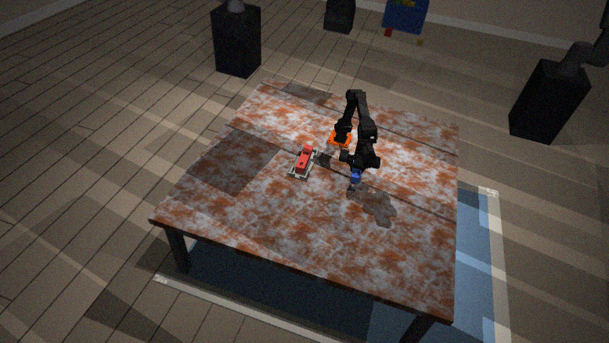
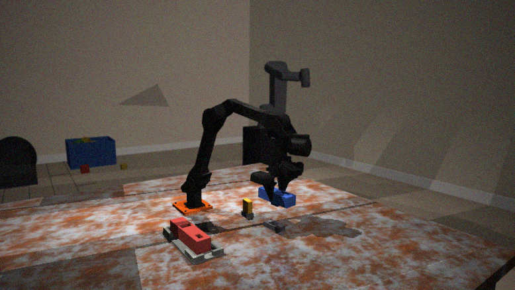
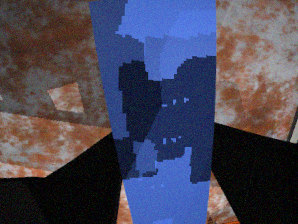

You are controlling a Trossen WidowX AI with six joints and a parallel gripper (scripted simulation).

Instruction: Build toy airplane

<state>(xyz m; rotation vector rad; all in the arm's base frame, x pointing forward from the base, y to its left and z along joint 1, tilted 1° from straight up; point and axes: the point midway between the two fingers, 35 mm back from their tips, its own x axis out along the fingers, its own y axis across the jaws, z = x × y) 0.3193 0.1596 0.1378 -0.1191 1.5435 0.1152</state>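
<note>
The red fuselage (image 1: 304,160) (image 2: 194,239) lies lengthwise in the pale cradle (image 1: 300,176) (image 2: 196,258), with openings in its top. My gripper (image 2: 278,197) (image 3: 165,150) is shut on the blue wing (image 1: 355,175) (image 2: 286,200) (image 3: 170,200), one finger on each long side near its middle. The wing hangs above a small grey holder (image 1: 351,187) (image 2: 274,226), clear of it. Its tab is not visible. The yellow tail fin (image 2: 247,206) stands upright in its own small dark holder (image 2: 247,216); the arm hides it in the top view.
The arm's orange base plate (image 1: 334,142) (image 2: 201,208) is behind the cradle. The tail fin's holder stands between the base and the raised wing in the exterior view. Dark pedestals and a blue bin (image 1: 405,19) (image 2: 91,153) stand on the floor beyond the table.
</note>
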